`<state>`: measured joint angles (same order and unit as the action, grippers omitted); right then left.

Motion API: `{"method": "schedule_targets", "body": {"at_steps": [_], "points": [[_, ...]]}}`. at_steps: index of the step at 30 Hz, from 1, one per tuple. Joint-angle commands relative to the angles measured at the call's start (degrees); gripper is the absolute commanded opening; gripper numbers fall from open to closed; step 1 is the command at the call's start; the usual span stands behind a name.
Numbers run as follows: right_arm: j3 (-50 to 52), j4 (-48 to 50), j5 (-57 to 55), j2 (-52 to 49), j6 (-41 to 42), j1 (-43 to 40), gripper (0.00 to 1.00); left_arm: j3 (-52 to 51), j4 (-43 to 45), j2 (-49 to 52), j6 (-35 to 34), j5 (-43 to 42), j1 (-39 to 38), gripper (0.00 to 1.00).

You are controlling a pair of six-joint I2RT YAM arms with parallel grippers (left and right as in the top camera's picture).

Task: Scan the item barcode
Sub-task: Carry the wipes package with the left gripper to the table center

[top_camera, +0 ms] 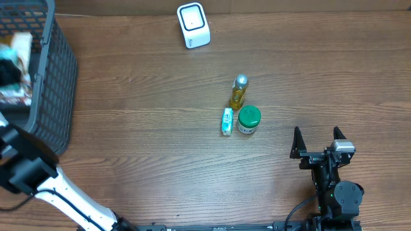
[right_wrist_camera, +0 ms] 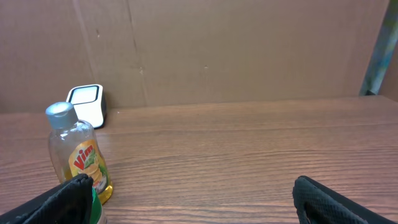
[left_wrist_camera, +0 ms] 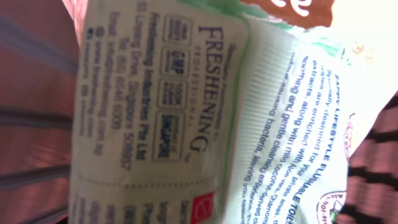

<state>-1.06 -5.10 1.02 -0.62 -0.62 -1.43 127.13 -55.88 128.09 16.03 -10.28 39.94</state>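
Note:
A white and green wipes packet (left_wrist_camera: 186, 112) printed "Freshening" fills the left wrist view, pressed close to the camera. No left fingers show around it, so a grip cannot be judged. In the overhead view the left arm (top_camera: 26, 167) reaches toward the dark mesh basket (top_camera: 54, 96) at the far left. The white barcode scanner (top_camera: 193, 25) stands at the back centre, also seen as the scanner (right_wrist_camera: 87, 104). My right gripper (top_camera: 316, 142) rests near the front right, open and holding nothing; between the gripper's (right_wrist_camera: 193, 205) fingers there is only bare wood.
A Vim bottle (top_camera: 238, 92), a green-lidded jar (top_camera: 248, 119) and a small teal tube (top_camera: 227, 120) stand together mid-table. The Vim bottle (right_wrist_camera: 81, 155) is just left of the right gripper's left finger. Whether the wipes packet at the basket is held cannot be judged. A cardboard wall backs the table.

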Motion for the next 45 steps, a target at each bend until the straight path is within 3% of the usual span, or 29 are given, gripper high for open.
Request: {"method": "schedule_targets", "body": {"at_steps": [1,10,14,19,31,39,45], "points": [[0.6,0.3,-0.5,0.5,0.2,-0.2,1.0,2.4,0.7,-10.0,-4.4,-0.3,-1.8,0.04],[0.6,0.3,-0.5,0.5,0.2,-0.2,1.0,2.4,-1.1,-25.6,-15.3,-2.1,-7.1,0.08],[0.6,0.3,-0.5,0.5,0.2,-0.2,1.0,2.4,-6.3,-30.7,-16.9,-4.7,-12.2,0.07],[0.6,0.3,-0.5,0.5,0.2,-0.2,1.0,2.4,-18.9,-34.1,-18.9,-4.6,-22.0,0.06],[0.6,0.3,-0.5,0.5,0.2,-0.2,1.0,-0.2,-31.4,-26.4,-27.3,-0.3,-45.7,0.04],[0.6,0.3,-0.5,0.5,0.2,-0.2,1.0,-8.7,-27.1,-18.3,-35.7,9.3,-59.7,0.04],[0.6,0.3,-0.5,0.5,0.2,-0.2,1.0,-15.3,-21.1,-13.8,-47.1,14.6,-65.5,0.08]]}}
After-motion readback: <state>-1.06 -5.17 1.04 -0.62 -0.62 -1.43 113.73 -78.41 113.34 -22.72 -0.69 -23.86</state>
